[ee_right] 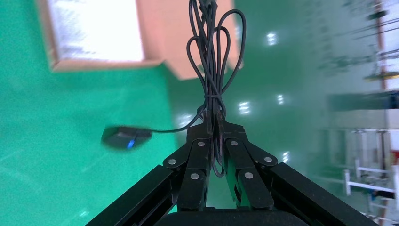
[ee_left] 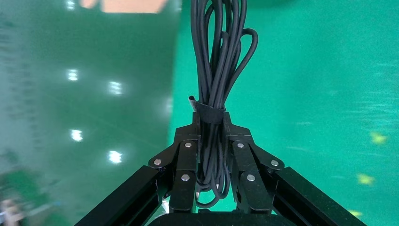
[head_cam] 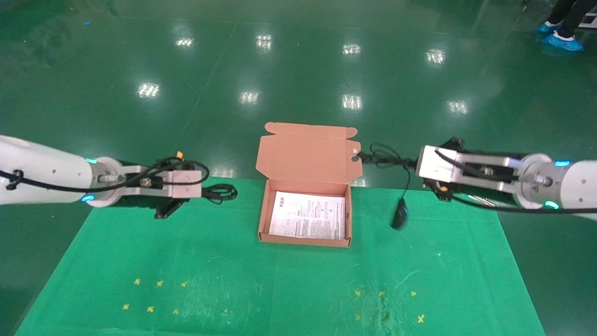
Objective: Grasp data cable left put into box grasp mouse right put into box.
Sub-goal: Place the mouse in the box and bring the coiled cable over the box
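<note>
Black and bundled, your data cable (ee_left: 214, 80) runs lengthwise straight out from the left gripper (ee_left: 211, 129), its loops reaching toward the box (head_cam: 263, 219); a strap binds it just past the fingertips. Your left arm comes in from the left with its gripper pointing steeply down above the far edge of the green mat (head_cam: 140, 252), and its fingers (ee_left: 188, 155) are clamped on the bundle on both sides.

On the other side, the right gripper (ee_right: 214, 123) is pinched on the coiled cord (ee_right: 214, 61) of the mouse (head_cam: 399, 216), not on the mouse itself. That arm's gripper also slants downward, pointing inward from the right, with the coil reaching toward the box's raised flap lid (head_cam: 308, 154). The mouse dangles from a single strand below the coil, long axis near vertical, just above the mat to the right of the box. It's a small dark oval with a blue glow showing on it.

The box sits open in the middle, a white printed sheet (head_cam: 308, 220) flat inside.
</note>
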{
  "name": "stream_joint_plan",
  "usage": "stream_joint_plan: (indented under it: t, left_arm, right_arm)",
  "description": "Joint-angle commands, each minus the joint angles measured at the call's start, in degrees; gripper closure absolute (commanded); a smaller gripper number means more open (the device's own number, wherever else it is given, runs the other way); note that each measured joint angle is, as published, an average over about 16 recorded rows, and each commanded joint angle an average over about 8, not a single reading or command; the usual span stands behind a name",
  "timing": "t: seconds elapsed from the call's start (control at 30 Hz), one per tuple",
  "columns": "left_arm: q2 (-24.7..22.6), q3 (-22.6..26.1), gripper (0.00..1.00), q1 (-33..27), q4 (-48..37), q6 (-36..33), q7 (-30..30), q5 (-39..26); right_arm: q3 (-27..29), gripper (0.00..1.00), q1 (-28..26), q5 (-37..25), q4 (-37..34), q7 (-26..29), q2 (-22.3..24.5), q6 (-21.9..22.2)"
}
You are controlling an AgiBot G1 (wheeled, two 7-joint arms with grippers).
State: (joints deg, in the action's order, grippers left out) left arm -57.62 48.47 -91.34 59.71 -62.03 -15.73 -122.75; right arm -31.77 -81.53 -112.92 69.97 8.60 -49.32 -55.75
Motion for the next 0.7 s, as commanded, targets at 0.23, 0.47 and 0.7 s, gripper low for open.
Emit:
stream_joint_plan:
  t: [0.23, 0.47, 0.7]
  left_arm:
    - [-2.6, -0.3, 1.00, -2.4, 0.7, 3.7, -1.8, -3.8]
    - [-6.9, -0.8, 1.00, -5.8, -5.3, 8.5, -2.9, -7.1]
    - [-9.0, -1.4, 1.00, -8.0, -9.3, 11.5, -3.9, -8.8]
  right_arm:
    - [0.9, 1.00, -6.2, 1.0, -1.2, -2.1, -5.1, 2.8]
    - [0.3, 1.00, -13.4, 3.3, -10.2, -10.7, -13.5, 5.8]
    - [0.4, 1.00, -16.9, 7.2, -18.4, -18.4, -18.6, 6.8]
